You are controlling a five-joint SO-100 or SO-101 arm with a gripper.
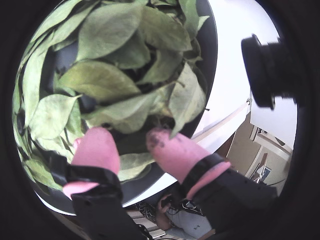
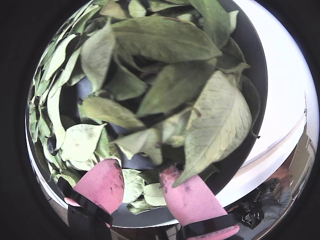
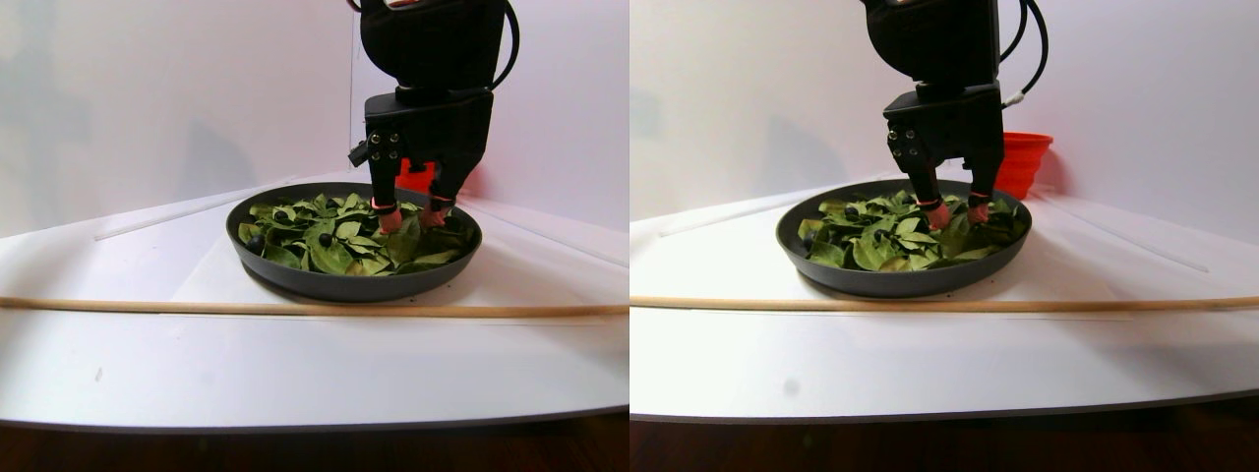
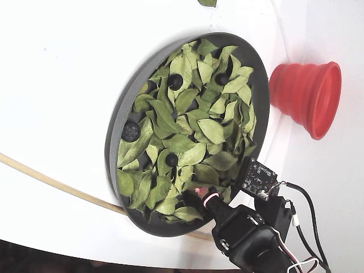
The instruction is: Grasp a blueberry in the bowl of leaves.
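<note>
A wrist view: gripper (image 1: 134,140) poised over the bowl (image 1: 212,50); pink fingertips (image 1: 97,147) apart, nothing between them but a dark gap. Leaves (image 1: 100,80) fill the dish. No berry positively identified here.

Another wrist view: same fingertips (image 2: 192,197) spread at the near rim of the bowl (image 2: 252,60). Leaves (image 2: 165,40) overlap thickly. A dark rounded patch shows between the leaves ahead of the tips; berry or bare dish, cannot tell.

Stereo pair view: gripper (image 3: 405,218) points down with its tips among the leaves (image 3: 334,246) toward the right side of the bowl (image 3: 344,285). Small dark berries sit on the leaves at left. Wooden stick (image 3: 295,309) lies in front; red cup (image 3: 1023,162) behind.

Fixed view: gripper (image 4: 200,193) at the lower rim of the bowl (image 4: 114,148). Nearest glossy blueberry (image 4: 172,160) lies just beyond the tips, uncovered on top of the leaves (image 4: 210,131). Red cup (image 4: 307,99) stands clear.

Handling judgement: berry looks light, smooth-skinned, soft, likely to roll or burst. Take it across its widest part, gently; loose light leaves may get caught in the pinch.
</note>
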